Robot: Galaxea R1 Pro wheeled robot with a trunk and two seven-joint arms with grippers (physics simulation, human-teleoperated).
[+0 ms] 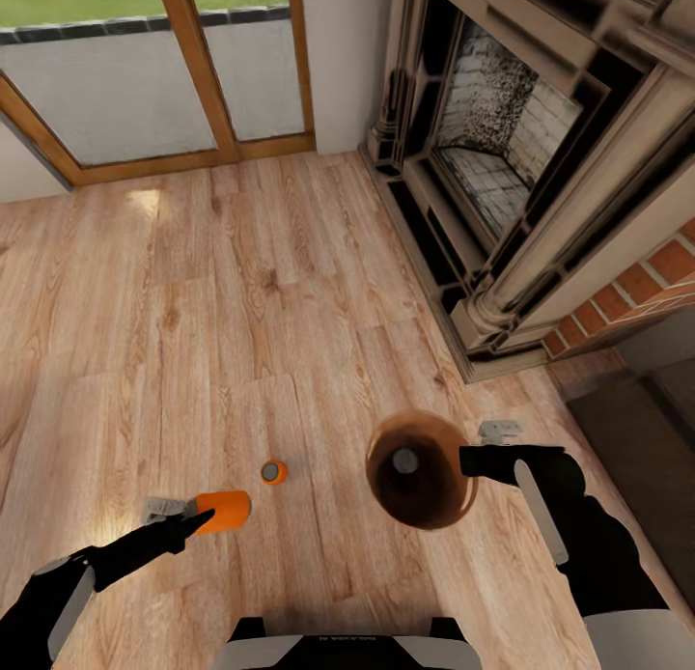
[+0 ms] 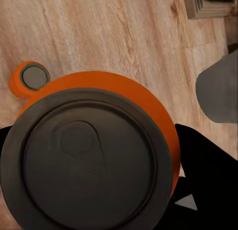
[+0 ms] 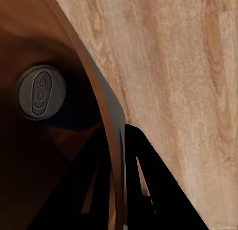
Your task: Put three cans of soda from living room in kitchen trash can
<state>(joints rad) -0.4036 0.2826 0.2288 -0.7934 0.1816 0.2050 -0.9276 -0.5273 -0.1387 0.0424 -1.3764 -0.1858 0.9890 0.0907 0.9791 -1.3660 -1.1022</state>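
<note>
Cans going into the bin, living room floor.
Head view: left tool (image 1: 198, 516) grasps one can (image 1: 224, 511); another can (image 1: 273, 471) stands on the floor. Left wrist view: the held can looks light, stiff, smooth; hold its side. Right wrist view: right tool (image 3: 119, 155) pinches the bin (image 3: 59, 155) wall; a third can (image 3: 40, 92) lies inside.

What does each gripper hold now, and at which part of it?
The left gripper holds an orange soda can by its side wall. The right gripper pinches the round brown bin by its rim, one finger inside.

No readable text or labels.
</note>
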